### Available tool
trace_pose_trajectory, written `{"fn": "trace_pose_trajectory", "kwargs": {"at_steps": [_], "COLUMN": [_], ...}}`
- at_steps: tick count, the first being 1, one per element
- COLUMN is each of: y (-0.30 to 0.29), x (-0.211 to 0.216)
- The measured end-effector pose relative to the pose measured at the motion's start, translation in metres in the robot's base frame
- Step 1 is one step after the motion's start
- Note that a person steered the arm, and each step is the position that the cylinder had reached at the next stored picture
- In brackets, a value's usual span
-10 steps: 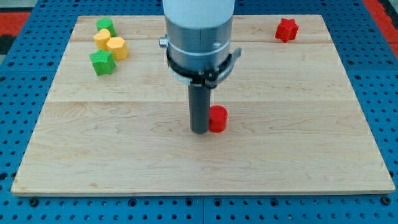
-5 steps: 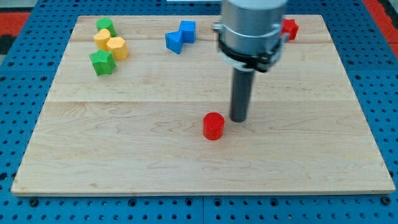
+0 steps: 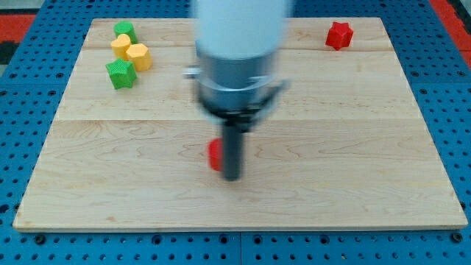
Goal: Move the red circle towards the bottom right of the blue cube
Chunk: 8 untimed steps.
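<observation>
The red circle [image 3: 214,154] lies a little below the board's middle, mostly hidden behind my rod. My tip [image 3: 232,177] is against the circle's right side, at its lower edge. The arm is blurred with motion. The blue cube and the other blue block are hidden behind the arm's body near the view's top.
A red star-shaped block [image 3: 339,34] sits at the top right. At the top left are a green block [image 3: 125,31], two yellow blocks [image 3: 137,56] and a green star-shaped block [image 3: 121,73]. The wooden board [image 3: 368,184] lies on a blue pegboard.
My tip has swung from the right of the red circle down and left, and the circle has shifted left by about a block's width. The arm now hides the blue blocks.
</observation>
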<state>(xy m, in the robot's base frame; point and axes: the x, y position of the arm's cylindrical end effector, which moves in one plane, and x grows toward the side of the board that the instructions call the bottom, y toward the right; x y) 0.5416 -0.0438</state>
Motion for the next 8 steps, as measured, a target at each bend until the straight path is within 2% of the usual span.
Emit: {"fn": "trace_pose_trajectory", "kwargs": {"at_steps": [1, 3, 4, 5, 7, 8], "y": [-0.012, -0.017, -0.061, -0.082, 0.003, -0.005], "x": [-0.041, -0.173, -0.177, -0.194, -0.203, -0.206]}}
